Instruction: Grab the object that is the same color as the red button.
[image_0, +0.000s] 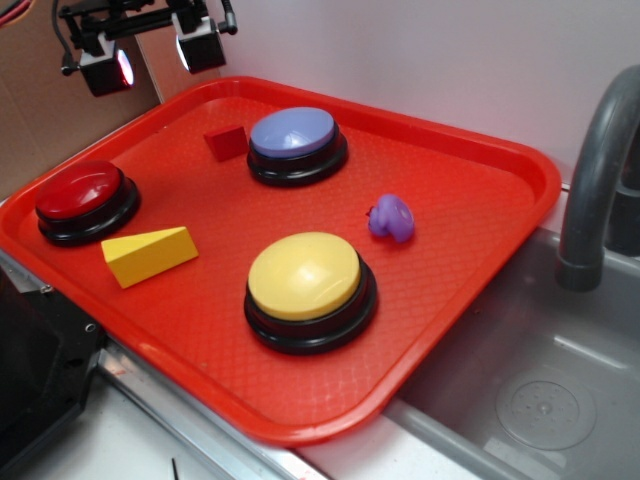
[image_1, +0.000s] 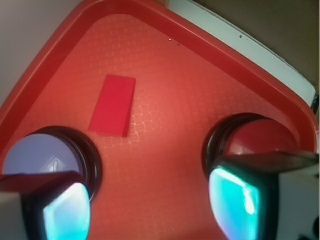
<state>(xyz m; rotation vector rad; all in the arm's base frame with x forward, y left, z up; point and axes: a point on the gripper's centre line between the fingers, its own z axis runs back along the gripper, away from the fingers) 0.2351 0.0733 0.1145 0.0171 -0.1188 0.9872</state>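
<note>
The small dark-red block lies at the back of the red tray, just left of the lavender-blue button. In the wrist view the block lies flat ahead of the fingers. The red button sits at the tray's left; in the wrist view it is partly hidden behind the right finger. My gripper hangs high above the tray's back left corner, open and empty. In the wrist view it shows bare tray between its wide-apart fingers.
A lavender-blue button stands right of the block, but left of it in the wrist view. A yellow button, a yellow wedge and a small purple toy sit on the tray. A grey tap and sink stand right.
</note>
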